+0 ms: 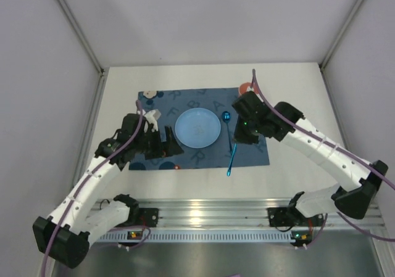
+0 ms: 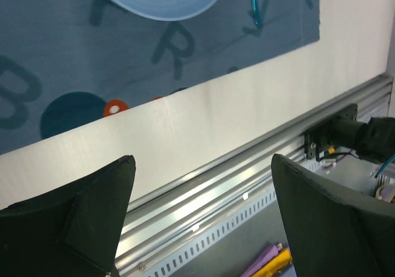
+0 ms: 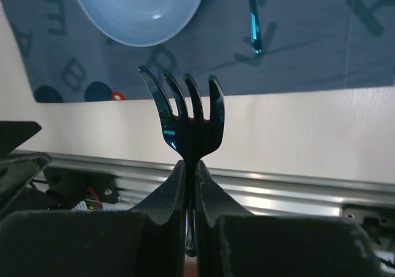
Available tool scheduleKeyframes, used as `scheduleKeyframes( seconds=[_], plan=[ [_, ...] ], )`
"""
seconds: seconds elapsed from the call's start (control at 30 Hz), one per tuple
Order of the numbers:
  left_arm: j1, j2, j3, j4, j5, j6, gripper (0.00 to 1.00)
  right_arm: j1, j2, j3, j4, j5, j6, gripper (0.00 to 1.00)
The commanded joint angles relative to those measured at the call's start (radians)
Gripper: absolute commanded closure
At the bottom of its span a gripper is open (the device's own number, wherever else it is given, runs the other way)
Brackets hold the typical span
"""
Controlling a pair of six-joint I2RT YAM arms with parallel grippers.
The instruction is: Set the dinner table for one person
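Tabletop (image 1: 296, 86) fork step: right end effector (image 3: 190, 165) pinches fork (image 3: 185, 113), probably needing placement beside plate (image 3: 139, 12) ahead; left end effector (image 2: 202, 163) gapes empty.

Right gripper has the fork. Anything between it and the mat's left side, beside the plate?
Yes: the spoon and plate lie across the path from the fork, and the open left gripper hangs over that side of the mat. Probably carry it high.

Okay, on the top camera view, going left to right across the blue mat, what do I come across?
left gripper, open → light blue plate → blue spoon → right gripper, shut on a dark fork
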Motion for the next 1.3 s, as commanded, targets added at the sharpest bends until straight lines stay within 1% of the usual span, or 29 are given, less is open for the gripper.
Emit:
scheduleKeyframes(
  seconds=[0.0, 0.03, 0.13, 0.2, 0.3, 0.37, 0.4, 0.5, 0.53, 0.63, 0.77, 0.9, 0.93, 0.97, 1.07, 1.1, 1.17, 1.2, 1.27],
  plan=[
    [-0.161, 0.061, 0.115, 0.178, 0.011, -0.042, 0.04, 0.015, 0.119, 0.198, -0.176, 0.076, 0.001, 1.0],
    [-0.224, 0.104, 0.138, 0.197, 0.003, -0.047, 0.04, 0.013, 0.159, 0.223, -0.181, 0.07, 0.007, 1.0],
    [-0.307, 0.187, 0.226, 0.243, 0.005, -0.053, 0.04, 0.022, 0.182, 0.257, -0.158, 0.047, 0.041, 1.0],
    [-0.332, 0.223, 0.284, 0.252, 0.011, -0.043, 0.05, 0.028, 0.18, 0.243, -0.124, 0.033, 0.059, 1.0],
    [-0.357, 0.279, 0.319, 0.257, 0.046, -0.012, 0.1, 0.032, 0.18, 0.223, -0.097, 0.033, 0.061, 1.0],
    [-0.369, 0.306, 0.309, 0.257, 0.045, 0.002, 0.12, 0.028, 0.19, 0.219, -0.089, 0.035, 0.049, 1.0],
    [-0.372, 0.31, 0.292, 0.257, 0.057, 0.002, 0.15, 0.028, 0.194, 0.219, -0.089, 0.028, 0.044, 1.0],
    [-0.395, 0.306, 0.24, 0.314, 0.103, -0.022, 0.21, 0.027, 0.19, 0.211, -0.069, 0.027, 0.044, 1.0],
    [-0.419, 0.295, 0.228, 0.347, 0.103, -0.027, 0.21, 0.025, 0.185, 0.205, -0.061, 0.022, 0.044, 1.0],
    [-0.465, 0.307, 0.212, 0.36, 0.103, -0.03, 0.21, 0.01, 0.184, 0.203, -0.035, -0.005, 0.038, 1.0],
    [-0.501, 0.323, 0.191, 0.453, 0.118, -0.076, 0.21, -0.01, 0.19, 0.217, -0.02, -0.031, 0.009, 1.0],
    [-0.548, 0.365, 0.201, 0.478, 0.088, -0.107, 0.27, -0.039, 0.184, 0.209, -0.002, -0.065, -0.022, 1.0],
    [-0.565, 0.385, 0.201, 0.481, 0.083, -0.112, 0.32, -0.047, 0.176, 0.205, 0.005, -0.079, -0.026, 1.0],
    [-0.573, 0.396, 0.198, 0.487, 0.074, -0.113, 0.4, -0.06, 0.173, 0.2, 0.02, -0.09, -0.031, 1.0],
    [-0.594, 0.436, 0.192, 0.519, 0.069, -0.128, 0.53, -0.1, 0.145, 0.168, 0.06, -0.14, -0.048, 1.0],
    [-0.598, 0.445, 0.194, 0.527, 0.065, -0.144, 0.66, -0.108, 0.138, 0.148, 0.071, -0.153, -0.057, 1.0],
    [-0.599, 0.461, 0.195, 0.561, 0.06, -0.164, 0.78, -0.136, 0.121, 0.124, 0.095, -0.2, -0.068, 1.0],
    [-0.598, 0.464, 0.201, 0.564, 0.046, -0.165, 1.0, -0.14, 0.118, 0.117, 0.103, -0.211, -0.083, 1.0],
    [-0.598, 0.477, 0.218, 0.542, 0.036, -0.167, 1.0, -0.154, 0.115, 0.101, 0.124, -0.235, -0.1, 1.0]
  ],
)
